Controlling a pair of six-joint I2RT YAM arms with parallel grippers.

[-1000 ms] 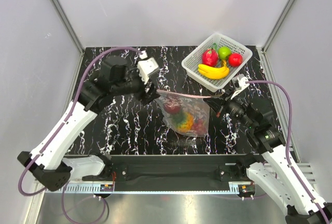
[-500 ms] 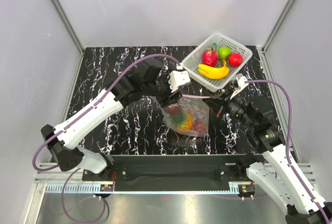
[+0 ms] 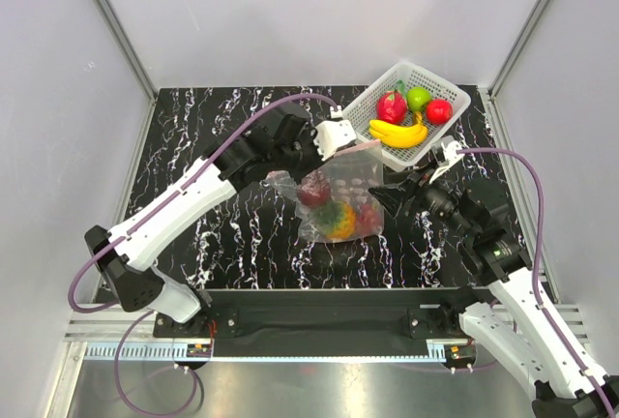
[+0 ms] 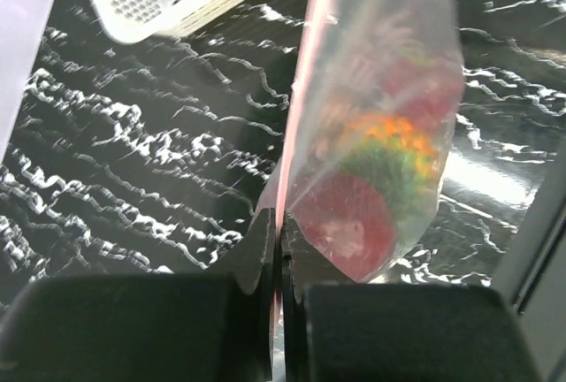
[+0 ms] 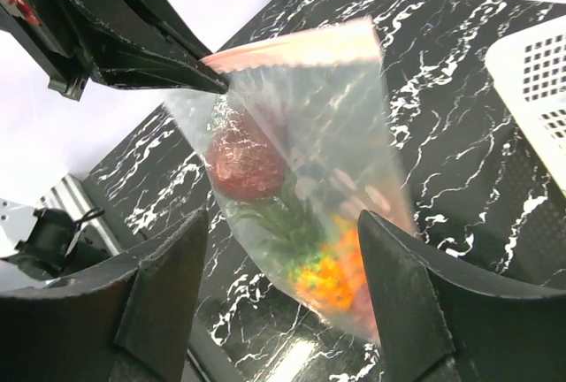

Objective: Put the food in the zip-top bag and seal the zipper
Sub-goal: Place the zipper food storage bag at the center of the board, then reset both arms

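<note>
The clear zip-top bag [image 3: 338, 195] hangs tilted above the black marbled table. Inside it lie the food pieces: a dark red grape piece [image 3: 314, 189] and the orange pineapple [image 3: 340, 221] with its green top. My left gripper [image 4: 279, 223] is shut on the pink zipper [image 4: 301, 90] partway along the bag's top edge and holds the bag up. In the right wrist view the zipper [image 5: 292, 42] runs along the top, with the grape piece [image 5: 243, 161] above the pineapple [image 5: 332, 267]. My right gripper [image 5: 281, 216] stands open just right of the bag, fingers apart from the plastic.
A white lattice basket [image 3: 363, 123] stands at the back right, close behind the bag, holding a yellow banana [image 3: 397, 134] and red and green round fruits. Its corner [image 4: 133, 2] shows ahead of the left gripper. Grey walls enclose the table.
The left arm swung right and its gripper shut on the zipper edge. The right gripper opened and let go of the bag. The bag tilted toward the basket.
</note>
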